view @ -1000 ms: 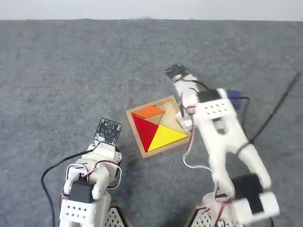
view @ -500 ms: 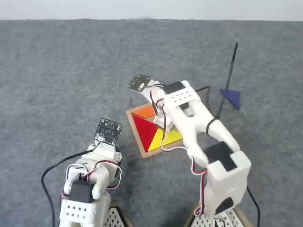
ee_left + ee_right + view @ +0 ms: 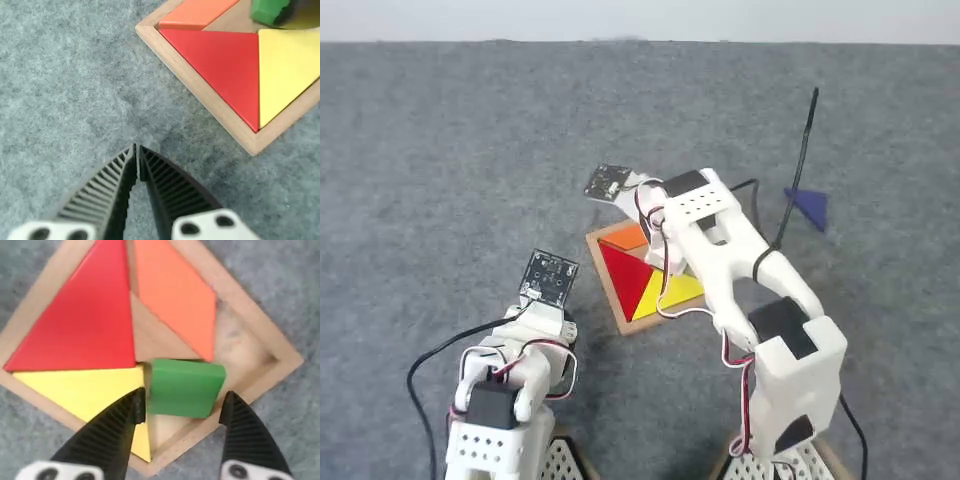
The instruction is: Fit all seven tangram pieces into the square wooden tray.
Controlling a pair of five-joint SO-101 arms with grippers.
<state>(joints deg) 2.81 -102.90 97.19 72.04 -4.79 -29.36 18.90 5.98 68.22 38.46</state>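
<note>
the square wooden tray (image 3: 607,285) lies in the middle of the grey desk (image 3: 440,150), turned so that one corner points toward the near edge. three pieces lie flat inside it: a red triangle (image 3: 625,275) along its left side, a yellow triangle (image 3: 682,290) along its near right side, and an orange piece (image 3: 632,238) with slanted ends along its far left side. red and yellow touch along one edge, and bare wood shows between the orange piece and the two triangles.

the right arm (image 3: 720,250) stretches from the near right over the tray and hides the tray's right half in the high view. the right tool (image 3: 184,401) hangs above the inside of the tray with a green square (image 3: 185,387) between its fingers. the fingers are set as wide as the square and press on two opposite sides of it. the square sits a little tilted, over bare wood close to the middle of the tray, beside the tip of the yellow triangle and just short of the orange piece. whether its lower face touches the tray floor cannot be told.

the left tool (image 3: 136,147) is closed to a thin slit and holds nothing. it hangs over bare desk just left of the tray, near the rim by the red triangle.

a blue triangle (image 3: 810,207) lies on the desk well to the right of the tray, beside a black cable (image 3: 800,160) that runs toward the far side.
</note>
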